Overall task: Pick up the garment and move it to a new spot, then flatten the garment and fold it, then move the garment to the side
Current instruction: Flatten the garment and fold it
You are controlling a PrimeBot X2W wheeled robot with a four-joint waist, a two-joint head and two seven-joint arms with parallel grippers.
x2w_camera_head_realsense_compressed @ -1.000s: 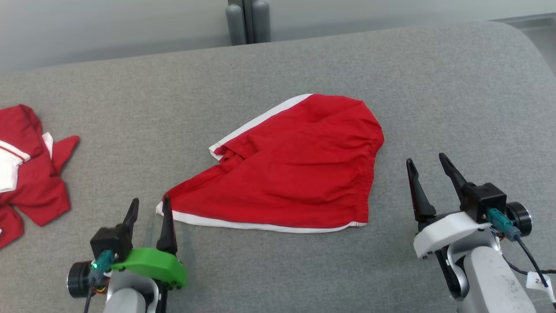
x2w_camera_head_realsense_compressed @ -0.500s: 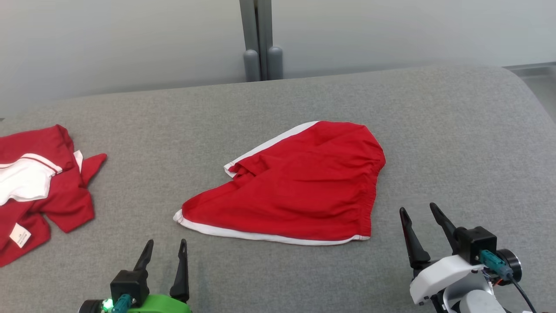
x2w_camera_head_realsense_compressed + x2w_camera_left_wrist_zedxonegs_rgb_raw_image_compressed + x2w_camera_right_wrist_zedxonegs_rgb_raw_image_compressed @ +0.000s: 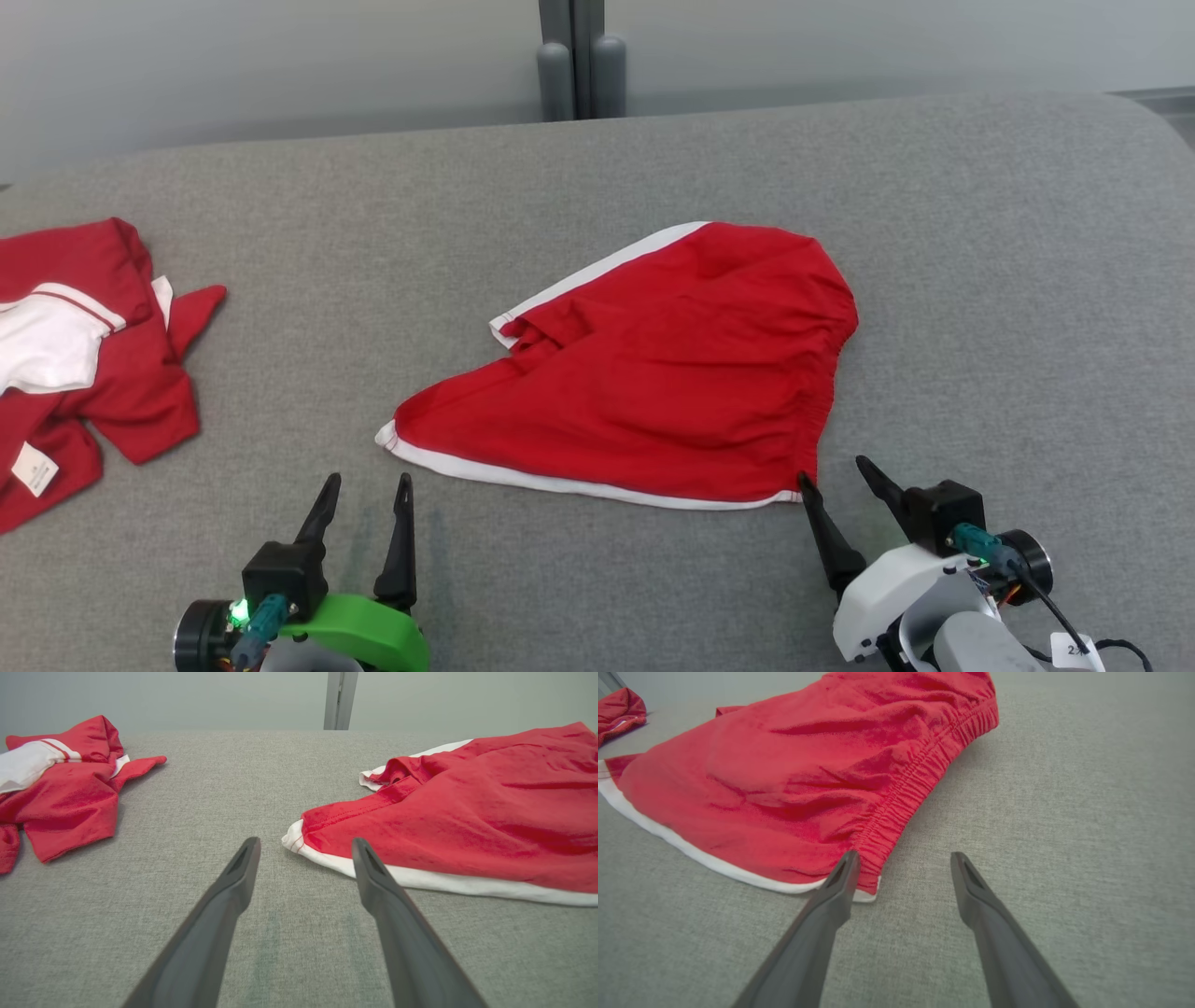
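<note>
Garment (image 3: 644,373) corners sit close to both claws; neither claw holds anything.

Right gripper (image 3: 832,469): jaws spread wide, empty. The inner fingertip (image 3: 847,858) stands at the near right corner of the garment, where the gathered waistband (image 3: 920,779) meets the white hem (image 3: 560,481). From the wrist camera the tip overlaps the end of the waistband; cannot tell whether it touches the cloth. The outer finger is over bare grey fabric, clear of the garment.

Left gripper (image 3: 369,478): jaws likewise wide, empty. Fingers point at the near left corner of the garment, the white-trimmed point. The corner lies just beyond the tips and roughly in line with the gap between them, not touching.

Garment itself: red shorts with white trim, lying mostly flat near the middle of the grey padded surface (image 3: 280,233), between the two arms. Waistband runs down the right side; the white hem runs along the near edge. One leg is folded over at the upper left, showing a second white edge. Shallow wrinkles across the cloth.

Further out: a second red and white garment (image 3: 84,355) lies crumpled at the far left of the surface, well apart from the shorts. Grey posts (image 3: 579,65) stand behind the back edge, against a pale wall.
</note>
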